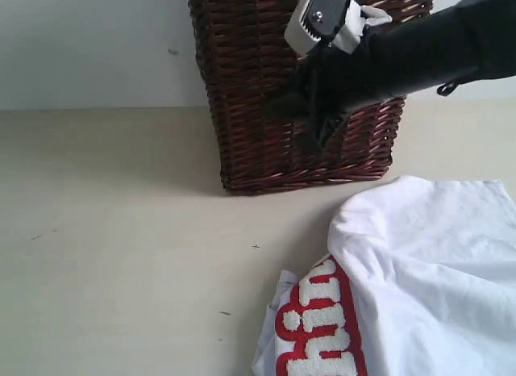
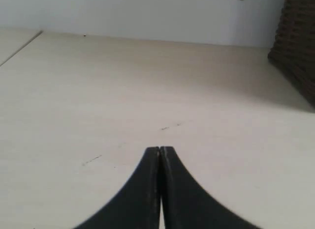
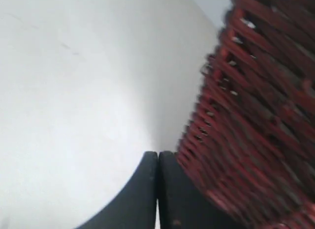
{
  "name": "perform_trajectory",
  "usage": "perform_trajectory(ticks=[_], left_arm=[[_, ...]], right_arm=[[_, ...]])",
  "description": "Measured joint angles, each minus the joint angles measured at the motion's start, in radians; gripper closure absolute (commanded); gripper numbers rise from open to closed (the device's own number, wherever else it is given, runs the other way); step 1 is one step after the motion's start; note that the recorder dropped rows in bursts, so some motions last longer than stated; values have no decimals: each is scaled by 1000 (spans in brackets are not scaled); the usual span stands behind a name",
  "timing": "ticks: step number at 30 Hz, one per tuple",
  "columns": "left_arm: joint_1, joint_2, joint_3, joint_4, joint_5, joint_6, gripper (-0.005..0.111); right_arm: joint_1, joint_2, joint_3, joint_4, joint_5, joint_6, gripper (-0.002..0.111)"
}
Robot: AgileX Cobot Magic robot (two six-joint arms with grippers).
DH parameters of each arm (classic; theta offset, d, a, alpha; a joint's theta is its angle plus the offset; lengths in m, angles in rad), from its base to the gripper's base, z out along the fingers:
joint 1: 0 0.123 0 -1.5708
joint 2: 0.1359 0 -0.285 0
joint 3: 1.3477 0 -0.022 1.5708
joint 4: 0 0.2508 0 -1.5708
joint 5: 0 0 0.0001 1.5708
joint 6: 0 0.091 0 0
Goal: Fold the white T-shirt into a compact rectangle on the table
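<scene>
The white T-shirt (image 1: 427,271) lies rumpled on the pale counter (image 1: 121,255), toward the right of the exterior view, with its red-outlined letters (image 1: 322,319) showing along one edge. Just behind it stands a dark wicker basket (image 1: 258,110). The right end effector (image 1: 316,138), jaws pressed together and holding nothing, hangs in front of the basket's wall, clear of the shirt. The left end effector (image 2: 160,150), likewise closed and empty, is poised over the counter.
</scene>
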Motion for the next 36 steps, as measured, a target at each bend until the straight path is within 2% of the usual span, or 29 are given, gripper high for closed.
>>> perform_trajectory(ticks=[5, 8, 12, 14, 19, 20, 22, 23, 25, 31, 33, 36], left_arm=[[0, 0, 0, 0, 0, 0, 107], [0, 0, 0, 0, 0, 0, 107], [0, 0, 0, 0, 0, 0, 107], [0, 0, 0, 0, 0, 0, 107], [0, 0, 0, 0, 0, 0, 107], [0, 0, 0, 0, 0, 0, 107], [0, 0, 0, 0, 0, 0, 107], [0, 0, 0, 0, 0, 0, 107], [0, 0, 0, 0, 0, 0, 107], [0, 0, 0, 0, 0, 0, 107], [0, 0, 0, 0, 0, 0, 107], [0, 0, 0, 0, 0, 0, 107]], right_arm=[[0, -84, 42, -272, 324, 65, 108], [0, -76, 89, -389, 398, -7, 101], [0, -2, 127, -445, 429, -98, 66], [10, 40, 132, -451, 430, -132, 53], [82, 165, 133, -460, 236, -151, 54], [85, 184, 133, -473, 219, -143, 59], [86, 226, 133, -587, 172, -17, 79], [86, 228, 133, -628, 170, 42, 95], [86, 216, 133, -736, 176, 152, 108], [86, 120, 133, -791, 236, 209, 107], [86, 105, 133, -791, 284, 209, 100], [86, 97, 133, -791, 340, 209, 78]])
